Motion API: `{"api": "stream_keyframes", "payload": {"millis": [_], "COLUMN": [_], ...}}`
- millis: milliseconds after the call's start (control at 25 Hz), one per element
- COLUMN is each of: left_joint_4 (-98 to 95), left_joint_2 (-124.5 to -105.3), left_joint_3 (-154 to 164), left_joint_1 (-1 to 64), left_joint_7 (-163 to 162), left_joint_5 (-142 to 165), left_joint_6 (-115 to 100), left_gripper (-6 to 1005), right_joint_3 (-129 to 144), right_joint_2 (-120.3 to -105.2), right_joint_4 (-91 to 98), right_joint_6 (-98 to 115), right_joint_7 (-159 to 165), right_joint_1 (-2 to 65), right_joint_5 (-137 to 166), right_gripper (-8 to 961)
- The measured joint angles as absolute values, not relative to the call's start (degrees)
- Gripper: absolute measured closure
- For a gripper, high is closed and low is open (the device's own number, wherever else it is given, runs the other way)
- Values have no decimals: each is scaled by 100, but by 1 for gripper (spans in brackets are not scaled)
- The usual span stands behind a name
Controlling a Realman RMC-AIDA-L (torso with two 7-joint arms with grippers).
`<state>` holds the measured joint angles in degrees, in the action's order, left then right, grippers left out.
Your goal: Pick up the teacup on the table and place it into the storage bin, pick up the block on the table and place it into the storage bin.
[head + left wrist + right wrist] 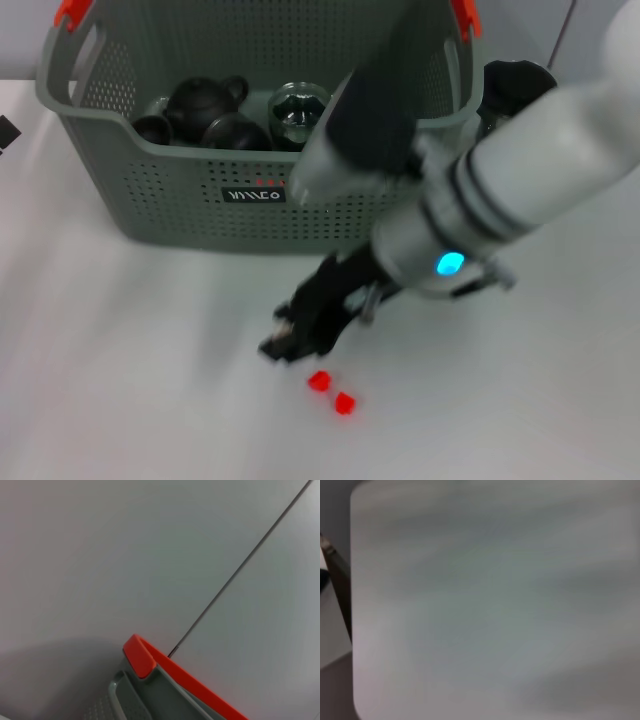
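right arm: white and black, reaches across the middle of the head view; its gripper [298,335] hangs low over the white tabletop [120,380], in front of the bin.
right jaws: dark blurred mass, cannot tell if open, closed or gripping anything.
blocks: two small red blocks [331,392] lie on the tabletop just beside the right gripper tip, on the near side, touching or almost touching each other. Neither looks held.
storage bin: large grey-green perforated plastic basket [180,200] with orange clips at the handles, at the far side of the tabletop, black label facing the robot.
bin contents: dark teapot [205,100], dark round teaware pieces [235,132] and a glass piece [298,108] inside. Whether one is the teacup I can't tell; none visible on the tabletop, so it may be in the right jaws, but I can't tell.
step, my read: cup step possibly still under way, gripper moving, whether with the cup I can't tell.
left gripper: out of sight; its wrist camera sees only an orange clip [145,657] and the wall, so it's probably parked up by the bin handle.
risk: blocks sit so close that the jaws could knock the second one.
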<state>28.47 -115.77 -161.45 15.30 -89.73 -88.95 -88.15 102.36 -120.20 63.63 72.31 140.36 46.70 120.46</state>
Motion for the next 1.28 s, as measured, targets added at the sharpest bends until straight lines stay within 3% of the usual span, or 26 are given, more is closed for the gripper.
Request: {"api": "stream_keyframes", "payload": {"millis": [440, 1240, 1280], "left_joint_4": [2848, 2847, 2847], "left_joint_2": [-11575, -11575, -11575], "left_joint_3": [-16145, -16145, -16146], "left_joint_1": [1568, 1585, 1578], "left_joint_7": [-8974, -8991, -8991], "left_joint_5": [-8895, -8826, -8825], "left_joint_6": [-8817, -8833, -8832], "left_gripper": [79, 78, 78], "right_joint_3": [7203, 6952, 7014], "right_joint_2": [-12007, -12012, -12012], "right_joint_4": [7943, 5986, 6058], "right_joint_6": [9078, 6663, 6679], "right_joint_7": [14186, 14242, 14241], "right_joint_1": [4883, 5895, 5881], "right_joint_5": [12341, 14507, 14508], "right_gripper": [524, 526, 493]}}
